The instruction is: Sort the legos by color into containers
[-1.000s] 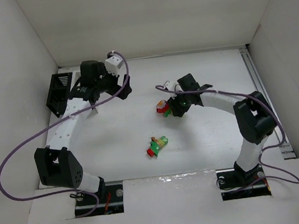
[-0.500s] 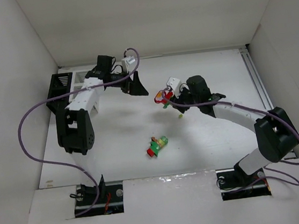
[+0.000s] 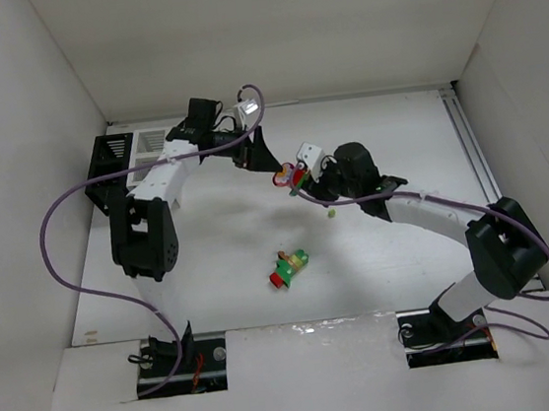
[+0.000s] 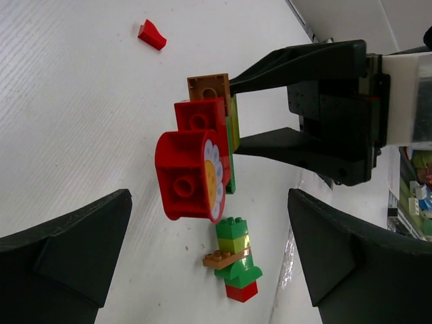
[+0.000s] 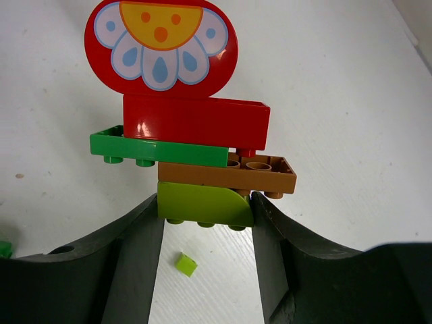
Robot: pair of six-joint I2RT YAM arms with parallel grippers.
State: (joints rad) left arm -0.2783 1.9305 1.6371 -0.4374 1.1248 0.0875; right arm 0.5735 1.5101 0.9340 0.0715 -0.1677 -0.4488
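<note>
Across the white table (image 3: 397,152), sorting looks barely begun: the right gripper (image 5: 206,210) clenches a mixed-color lego stack (image 5: 196,125) held up mid-table facing the left gripper (image 3: 257,156), spread wide and empty, while a second cluster (image 3: 289,267) lies well apart from the far-left containers (image 3: 112,169).
</note>
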